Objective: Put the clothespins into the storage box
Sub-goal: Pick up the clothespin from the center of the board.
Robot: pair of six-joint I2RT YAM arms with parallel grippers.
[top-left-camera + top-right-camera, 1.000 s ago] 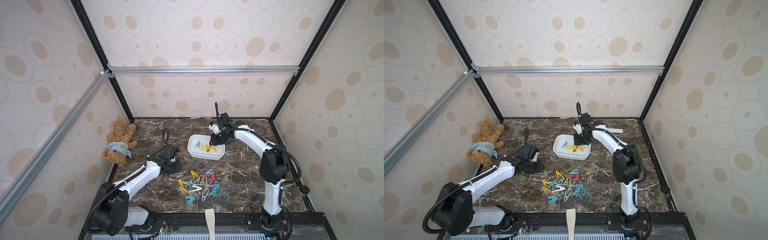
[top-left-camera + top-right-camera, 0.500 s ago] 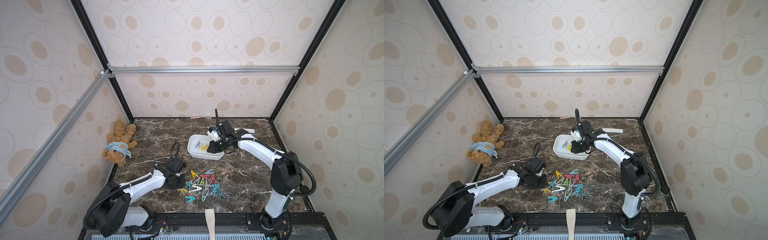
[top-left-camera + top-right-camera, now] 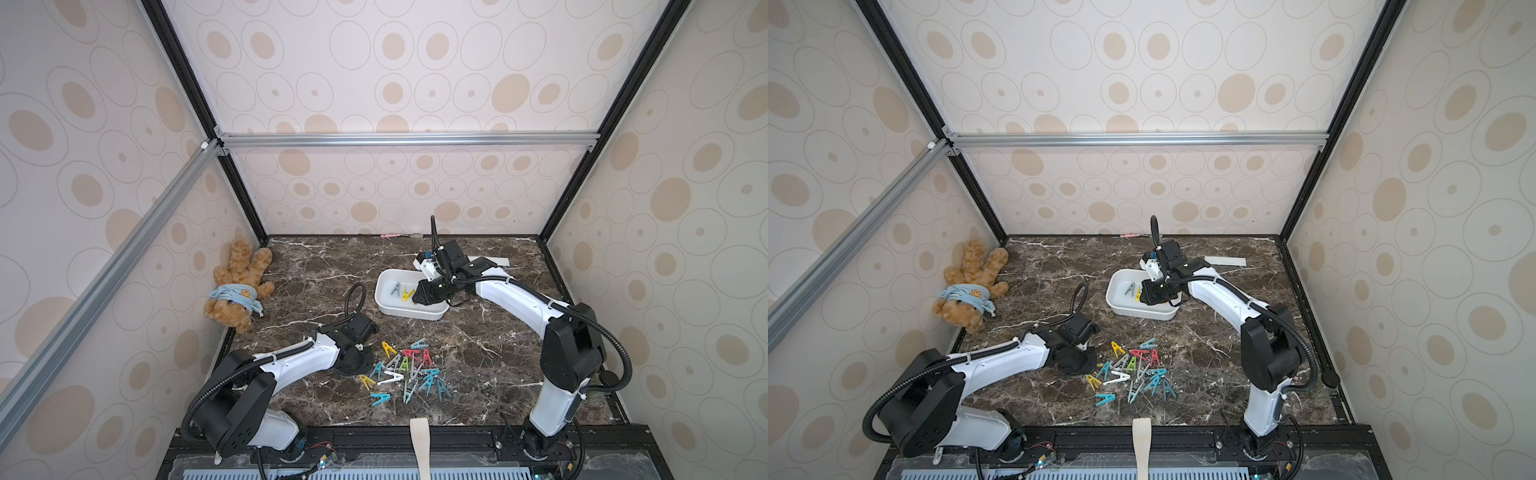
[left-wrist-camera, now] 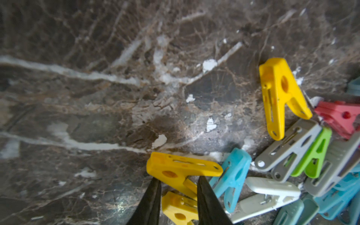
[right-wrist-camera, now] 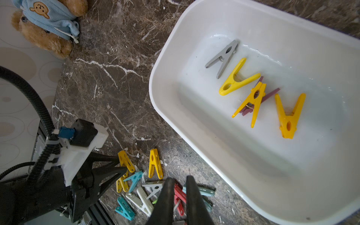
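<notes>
Several clothespins (image 3: 405, 370) (image 3: 1133, 370) lie in a loose pile near the table's front. Three yellow ones, a grey and a purple one (image 5: 237, 79) lie in the white storage box (image 3: 409, 313) (image 3: 1138, 312) (image 5: 194, 136). My left gripper (image 4: 178, 182) (image 3: 365, 372) (image 5: 121, 170) is low at the pile's left edge. Its fingers are closing around a yellow clothespin (image 4: 179, 208) that lies on the marble, and the leg of a second yellow one (image 4: 175, 171) passes between their tips. My right gripper (image 5: 178, 179) (image 3: 419, 297) (image 3: 1144, 297) hangs over the box's right part, almost shut and holding nothing.
A teddy bear (image 3: 237, 291) lies at the left wall. A flat white paper strip (image 3: 496, 262) lies behind the box on the right. A beige strip (image 3: 419, 436) hangs over the front edge. Patterned walls and black frame posts enclose the table.
My left arm swung from the table's middle down to the pile and its jaws narrowed around the yellow clothespins. My right gripper moved from the box's back edge towards its front.
</notes>
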